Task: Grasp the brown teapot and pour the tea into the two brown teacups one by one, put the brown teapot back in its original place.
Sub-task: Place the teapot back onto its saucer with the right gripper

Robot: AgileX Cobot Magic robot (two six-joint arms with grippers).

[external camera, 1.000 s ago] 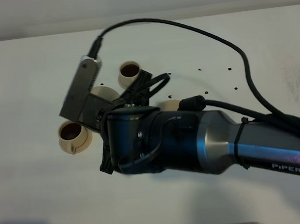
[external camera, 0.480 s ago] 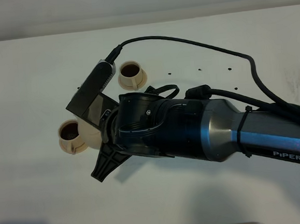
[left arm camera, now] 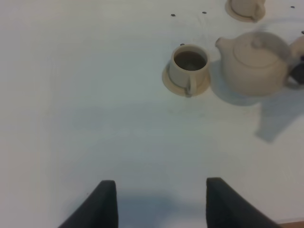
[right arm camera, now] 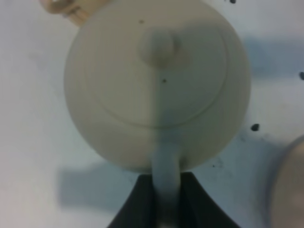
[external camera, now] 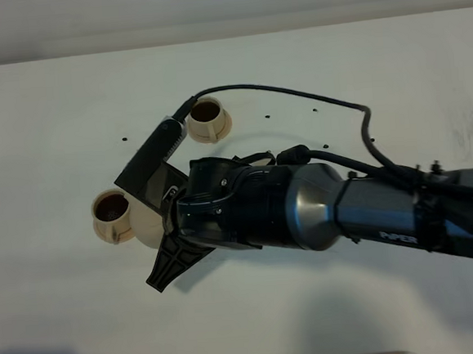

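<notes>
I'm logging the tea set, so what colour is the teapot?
Pale beige-tan teapot, plain, no pattern; the right wrist view shows it best.

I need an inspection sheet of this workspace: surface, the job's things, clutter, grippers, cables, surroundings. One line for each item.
Surface: white table, a few small dark dots.
Teapot: pale beige-tan teapot upright, lid on, spout toward the near cup.
Cups: near teacup and far teacup each on a saucer, dark tea inside both.
Teapot's saucer: edge of a round disc beside the teapot.
Clutter: nothing seen.
Grippers: right gripper shut on the teapot's handle; left gripper holds nothing, away from the tea set.
Cables: black cable loops over the table from the right arm.
Surroundings: nothing seen.
</notes>
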